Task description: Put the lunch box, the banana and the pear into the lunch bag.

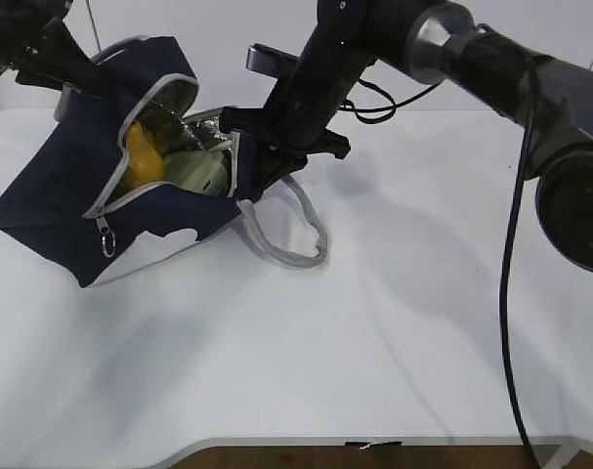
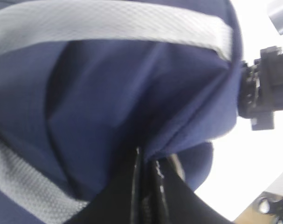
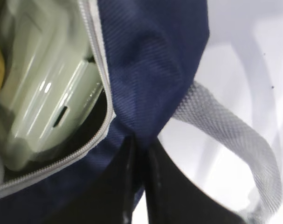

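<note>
White tabletop (image 1: 374, 342) under a pale wall carries the bag (image 1: 52, 220), tipped open. Inside it lie the box (image 1: 200, 172) and something yellow (image 1: 140, 156), banana or pear, I can't tell. Both grippers, left (image 2: 148, 186) and right (image 3: 139, 158), pinch the bag's fabric. Packing looks nearly finished; the second fruit isn't visible.
</note>
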`<action>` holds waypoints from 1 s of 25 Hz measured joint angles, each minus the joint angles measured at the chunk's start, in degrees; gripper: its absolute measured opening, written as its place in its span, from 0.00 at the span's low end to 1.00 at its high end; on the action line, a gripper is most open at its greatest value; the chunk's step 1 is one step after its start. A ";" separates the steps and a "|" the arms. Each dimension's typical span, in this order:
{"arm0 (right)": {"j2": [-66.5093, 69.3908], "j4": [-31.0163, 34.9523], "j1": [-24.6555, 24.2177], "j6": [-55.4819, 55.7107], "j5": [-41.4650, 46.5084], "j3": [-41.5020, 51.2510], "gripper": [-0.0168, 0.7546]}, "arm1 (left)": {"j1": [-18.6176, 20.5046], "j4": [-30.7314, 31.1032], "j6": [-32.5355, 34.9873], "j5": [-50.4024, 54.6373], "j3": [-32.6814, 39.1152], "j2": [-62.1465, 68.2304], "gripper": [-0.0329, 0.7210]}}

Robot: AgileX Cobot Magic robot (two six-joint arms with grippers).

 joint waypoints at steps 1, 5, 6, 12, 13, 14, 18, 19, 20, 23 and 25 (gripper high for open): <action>-0.56 -0.83 0.13 -0.29 0.00 0.00 0.07 | 0.00 -1.05 -0.11 0.00 0.00 0.00 0.05; -3.87 -5.24 0.34 -1.26 0.13 0.00 0.07 | 0.09 -5.26 -0.85 0.00 0.00 0.00 0.05; -4.98 -6.47 0.34 -1.51 0.13 0.00 0.07 | 0.09 -5.80 -0.98 0.00 0.00 0.00 0.05; -10.50 -15.13 1.20 -5.30 1.11 0.00 0.06 | -2.49 -6.43 -2.74 -0.12 0.00 0.00 0.05; -11.30 -16.15 1.47 -6.12 1.24 0.00 0.06 | -3.26 -6.55 -3.14 -0.23 0.00 0.00 0.05; -12.17 -17.15 2.03 -7.04 1.24 0.49 0.06 | -4.26 -6.52 -3.42 -0.23 0.00 0.00 0.05; -16.94 -21.08 3.79 -10.72 1.24 5.61 0.06 | -7.99 -8.98 -3.84 -0.23 0.00 0.12 0.05; -18.20 -22.19 4.07 -11.01 1.24 7.29 0.06 | -8.76 -9.97 -3.84 -0.23 0.00 0.12 0.05; -19.78 -23.52 4.30 -11.28 1.34 9.33 0.06 | -9.21 -11.11 -3.84 -0.23 0.00 0.12 0.05; -23.98 -28.05 4.33 -11.67 2.17 13.80 0.06 | -10.80 -14.15 -3.84 -0.23 0.00 0.20 0.05; -26.31 -30.84 4.33 -11.76 2.63 14.69 0.06 | -11.80 -16.65 -3.97 -0.49 0.00 0.20 0.05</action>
